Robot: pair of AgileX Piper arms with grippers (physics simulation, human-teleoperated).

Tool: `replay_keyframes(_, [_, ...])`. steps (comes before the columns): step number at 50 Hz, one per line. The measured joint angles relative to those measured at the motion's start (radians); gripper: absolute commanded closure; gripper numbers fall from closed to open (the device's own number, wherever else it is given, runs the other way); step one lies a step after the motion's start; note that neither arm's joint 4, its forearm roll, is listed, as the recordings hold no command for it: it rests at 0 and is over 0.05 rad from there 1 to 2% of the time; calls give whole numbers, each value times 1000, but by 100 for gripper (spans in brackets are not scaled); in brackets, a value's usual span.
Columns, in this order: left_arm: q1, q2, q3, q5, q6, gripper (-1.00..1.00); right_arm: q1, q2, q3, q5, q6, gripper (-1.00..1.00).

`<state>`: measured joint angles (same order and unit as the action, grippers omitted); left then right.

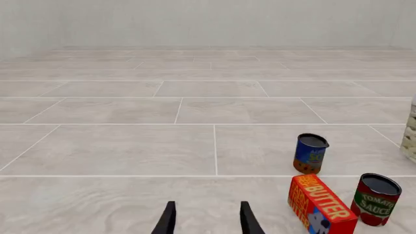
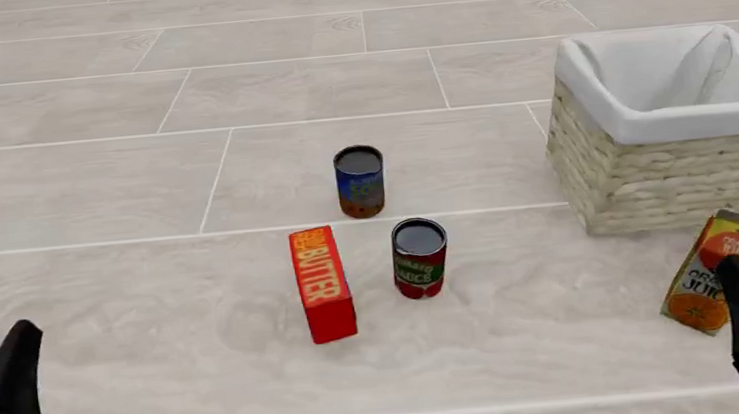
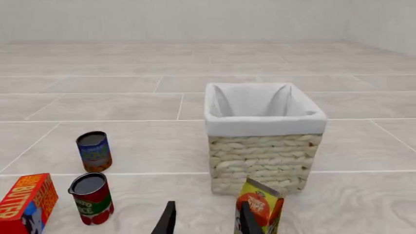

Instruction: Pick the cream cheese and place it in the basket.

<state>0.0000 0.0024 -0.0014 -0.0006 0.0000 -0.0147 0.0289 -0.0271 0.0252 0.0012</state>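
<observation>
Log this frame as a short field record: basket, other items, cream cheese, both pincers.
basket: wicker basket upright at front view's right, white lining, nothing visible inside
butter: red butter box standing near centre
cans: tomato sauce can beside the box; blue can behind them
juice: juice carton tilted, in front of basket
cream cheese: not visible in any view
left pincer: open, holding nothing
right pincer: open, holding nothing, close to the carton

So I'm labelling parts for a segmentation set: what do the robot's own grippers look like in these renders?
Both look alike. The left gripper and the right gripper each show two thin, flat, matte black fingers tapering to narrow tips. In the front view they appear as dark wedge-shaped blades on blocky black bases. No cables, logos or markings are visible, and the arms behind them are out of frame.
</observation>
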Motion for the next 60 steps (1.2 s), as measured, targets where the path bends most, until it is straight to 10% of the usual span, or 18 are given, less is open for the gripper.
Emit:
replay_keyframes(29, [0,5,-3,-1,0,-100,-21,-25,-177,122,-60,-100])
replay_keyframes(60, [0,5,-3,-1,0,-100,-248,-12,-322,289,-49,-100])
